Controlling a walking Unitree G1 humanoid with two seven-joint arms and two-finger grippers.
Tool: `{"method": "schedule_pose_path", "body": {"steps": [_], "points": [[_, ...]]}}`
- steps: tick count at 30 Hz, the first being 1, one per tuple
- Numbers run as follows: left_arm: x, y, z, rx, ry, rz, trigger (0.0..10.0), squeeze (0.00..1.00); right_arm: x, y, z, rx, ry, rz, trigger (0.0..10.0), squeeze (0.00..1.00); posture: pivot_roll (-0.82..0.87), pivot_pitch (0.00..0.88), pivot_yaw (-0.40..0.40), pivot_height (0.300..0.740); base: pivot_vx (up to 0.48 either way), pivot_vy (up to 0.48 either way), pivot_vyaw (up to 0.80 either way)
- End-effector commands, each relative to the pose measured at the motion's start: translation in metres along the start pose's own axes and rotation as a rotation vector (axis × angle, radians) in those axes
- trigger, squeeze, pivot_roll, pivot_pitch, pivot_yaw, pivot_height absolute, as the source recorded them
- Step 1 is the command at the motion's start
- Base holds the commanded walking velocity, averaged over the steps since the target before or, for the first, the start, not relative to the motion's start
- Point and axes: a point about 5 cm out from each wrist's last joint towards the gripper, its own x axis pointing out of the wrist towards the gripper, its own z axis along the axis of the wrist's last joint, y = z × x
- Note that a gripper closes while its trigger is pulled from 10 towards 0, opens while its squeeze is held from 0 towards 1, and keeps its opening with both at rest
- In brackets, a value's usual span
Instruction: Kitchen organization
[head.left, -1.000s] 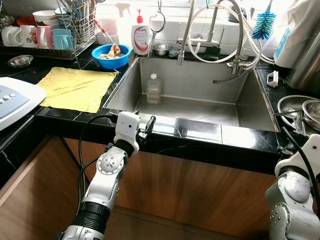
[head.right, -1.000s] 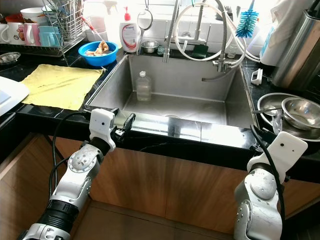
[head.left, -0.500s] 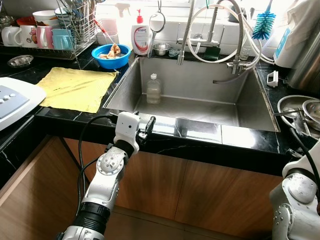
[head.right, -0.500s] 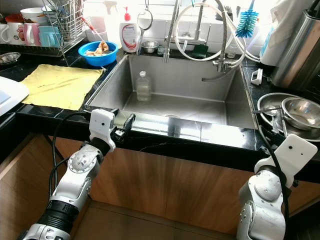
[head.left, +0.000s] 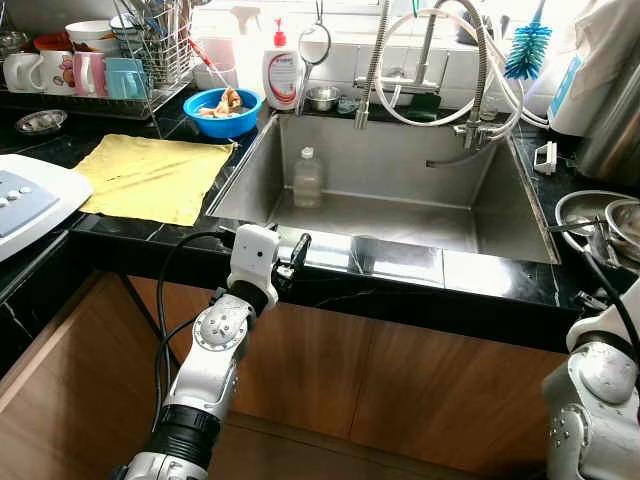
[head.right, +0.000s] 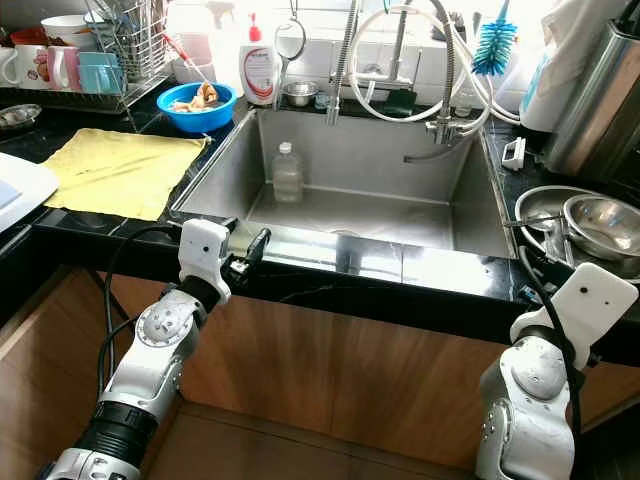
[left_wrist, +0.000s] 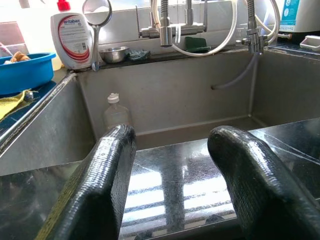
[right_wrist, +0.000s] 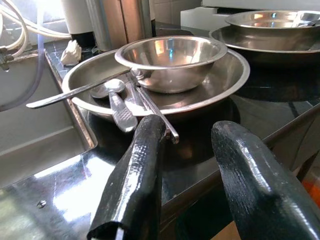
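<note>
Your left gripper (left_wrist: 170, 180) is spread open at the sink (head.left: 500, 215) edge. Your right gripper (right_wrist: 187, 170) is spread open too, near the steel bowl (right_wrist: 170, 60) on its plate (right_wrist: 227, 80).

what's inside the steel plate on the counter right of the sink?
In the steel plate: a steel bowl standing upright, plus a spoon and other cutlery leaning over its near rim. Whatever lies under the bowl is covered. Right pincer is open, just short of it.

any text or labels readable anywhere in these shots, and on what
"antabax": red brand word on the white soap bottle on the ledge behind the sink.
Smaller print below it: too blurred to read.
Blue label on the white appliance at the far right: too small to read.
</note>
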Motion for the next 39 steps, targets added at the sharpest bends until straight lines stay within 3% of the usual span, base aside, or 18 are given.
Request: {"method": "schedule_pose_path", "body": {"steps": [1,10,20,39], "points": [[-0.001,-0.002,0.003,0.016,-0.013,-0.010,10.0,0.00,0.003,-0.003,0.003,0.007,-0.014,-0.006,10.0,0.00,-0.02,0.000,-0.017,0.740,0.000,0.000,0.00],[-0.001,-0.003,0.003,0.015,-0.016,-0.016,10.0,0.00,0.005,-0.006,0.001,0.000,-0.011,-0.016,10.0,0.00,-0.02,0.000,-0.015,0.740,0.000,0.000,0.00],[0.000,-0.001,0.005,0.028,-0.021,-0.017,10.0,0.00,0.007,0.001,-0.007,-0.006,0.033,0.033,10.0,0.00,-0.01,0.000,-0.017,0.740,0.000,0.000,0.00],[0.001,-0.003,0.005,0.036,-0.021,-0.026,10.0,0.00,0.010,-0.004,0.004,0.022,-0.033,0.021,10.0,0.00,-0.02,0.000,-0.013,0.740,0.000,0.000,0.00]]}}
